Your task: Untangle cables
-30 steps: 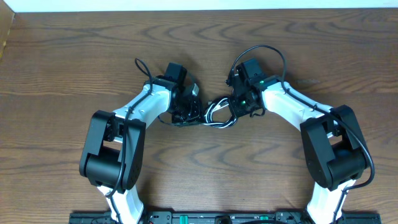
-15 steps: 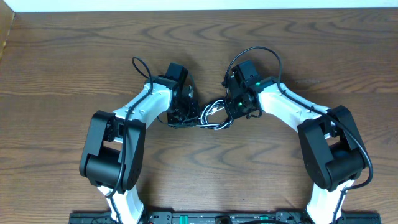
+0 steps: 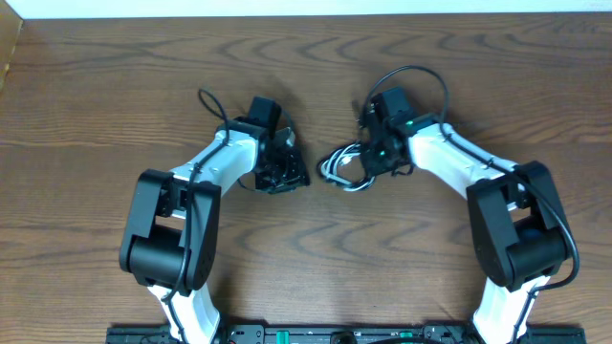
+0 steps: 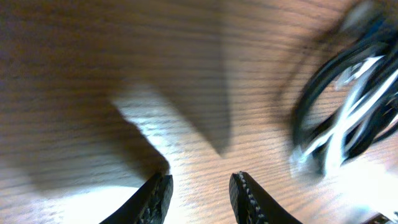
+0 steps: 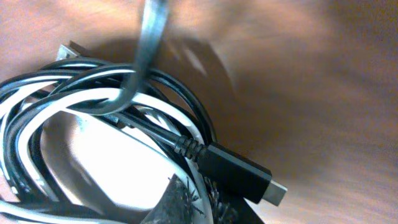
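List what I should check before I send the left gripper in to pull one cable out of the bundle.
1. Left gripper open and empty: ok, its fingers stand apart over the bare table.
2. Right gripper shut on the cables: ok, as far as the views show.
3. Cables separated: not ok, the white cable is looped together with the black ones.
4. A free end to grab: ok, a black plug sticks out of the bundle.
5. Room between the two grippers: ok, they stand apart in the overhead view.
6. Which loop the plug's cord follows: cannot tell.
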Controlling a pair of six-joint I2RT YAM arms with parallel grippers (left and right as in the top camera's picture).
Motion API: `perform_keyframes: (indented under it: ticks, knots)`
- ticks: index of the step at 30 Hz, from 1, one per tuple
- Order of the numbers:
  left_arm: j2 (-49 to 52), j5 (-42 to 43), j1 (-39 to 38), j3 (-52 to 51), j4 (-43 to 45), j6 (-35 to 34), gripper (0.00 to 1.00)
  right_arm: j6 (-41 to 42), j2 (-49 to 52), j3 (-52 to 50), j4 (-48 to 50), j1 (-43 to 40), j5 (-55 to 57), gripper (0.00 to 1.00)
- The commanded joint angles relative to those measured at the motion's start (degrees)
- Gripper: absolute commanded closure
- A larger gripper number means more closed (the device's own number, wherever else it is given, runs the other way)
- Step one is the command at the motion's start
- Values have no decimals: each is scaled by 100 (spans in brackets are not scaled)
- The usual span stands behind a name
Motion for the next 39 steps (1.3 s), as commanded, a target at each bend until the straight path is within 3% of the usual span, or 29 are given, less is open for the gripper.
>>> perform_keyframes:
  ticks: [1, 9, 14, 24, 39]
  knots:
    - [50, -350, 83, -122, 33, -85, 63, 90, 11, 9, -33, -170, 702, 99]
    - [61, -284, -31, -122, 531, -555, 62, 87, 11, 9, -37, -168, 684, 98]
    - [61, 262, -35, -122, 1180, -938, 57, 90, 11, 9, -37, -170, 682, 98]
    - [61, 393, -247, -122, 2315, -1626, 57, 90, 11, 9, -39, -168, 599, 97]
    - [101, -435, -804, -129, 2315, -1620, 57, 87, 11, 9, -39, -149, 599, 97]
